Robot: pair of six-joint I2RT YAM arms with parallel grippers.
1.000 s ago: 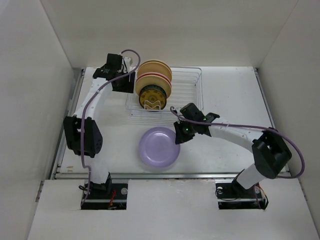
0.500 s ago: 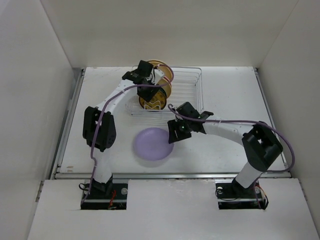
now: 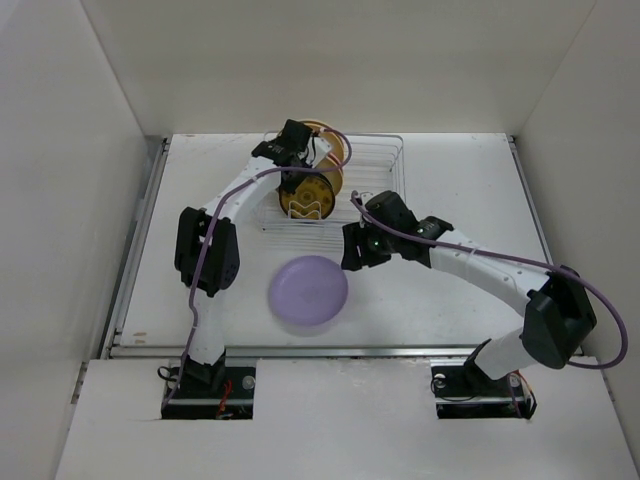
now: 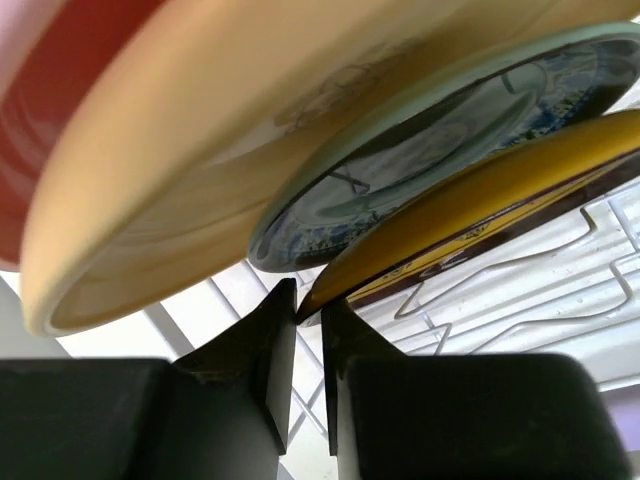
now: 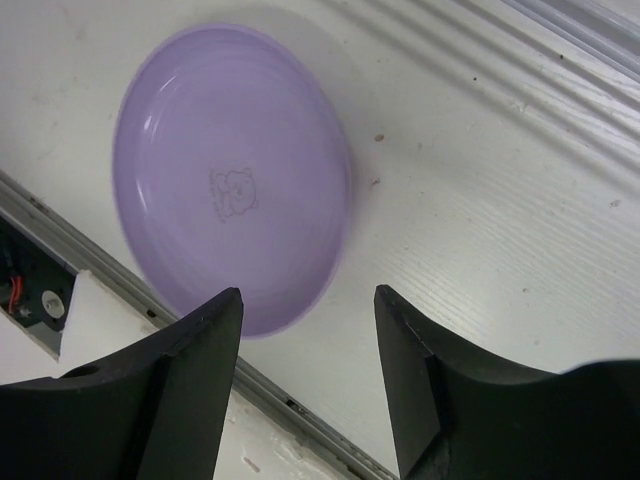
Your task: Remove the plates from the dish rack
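The dish rack stands at the back of the table with several plates upright in it. In the left wrist view they are a pink plate, a cream plate, a patterned teal plate and an amber-yellow plate. My left gripper reaches into the rack from above, shut on the amber-yellow plate's rim. The lavender plate lies flat on the table in front of the rack. My right gripper hangs open just right of the lavender plate, holding nothing.
White walls close in the table on the left, back and right. A metal rail runs along the table's near edge, close to the lavender plate. The rack's wire floor shows under the plates.
My right gripper opened, released the lavender plate onto the table and drew back slightly. My left arm swung in over the rack and its jaws closed on the amber-yellow plate's rim.
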